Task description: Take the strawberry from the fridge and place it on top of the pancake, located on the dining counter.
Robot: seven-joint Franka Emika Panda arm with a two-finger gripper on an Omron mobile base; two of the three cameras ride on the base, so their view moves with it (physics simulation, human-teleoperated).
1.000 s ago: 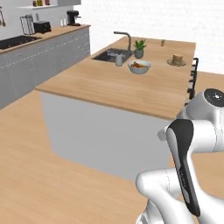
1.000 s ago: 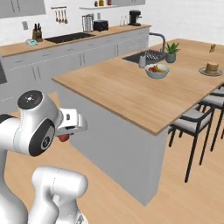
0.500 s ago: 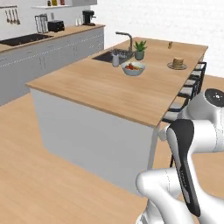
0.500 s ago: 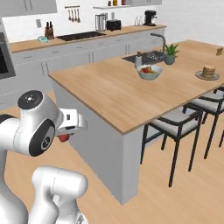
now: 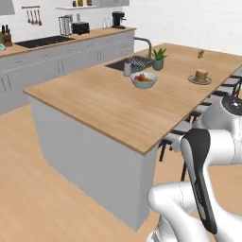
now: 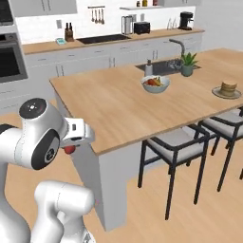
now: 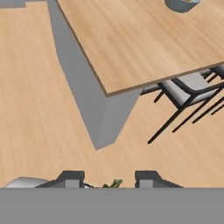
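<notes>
On dining counter (image 6: 118, 102): one pancake (image 6: 228, 87) stack; hand (image 7: 109, 178) gripping one strawberry (image 6: 70, 149).

The tabletop (image 5: 108, 101) is a light wooden island top on a pale grey base. Near its far right edge the pancake (image 5: 201, 76) sits on a grey plate (image 5: 199, 80). A white fruit bowl (image 5: 143, 79) stands toward the far middle, just beside the sink (image 5: 124, 64), with a small potted plant (image 5: 158, 58) and a tap (image 5: 146, 46) behind it. Dark stools (image 5: 189, 124) line the right edge.
</notes>
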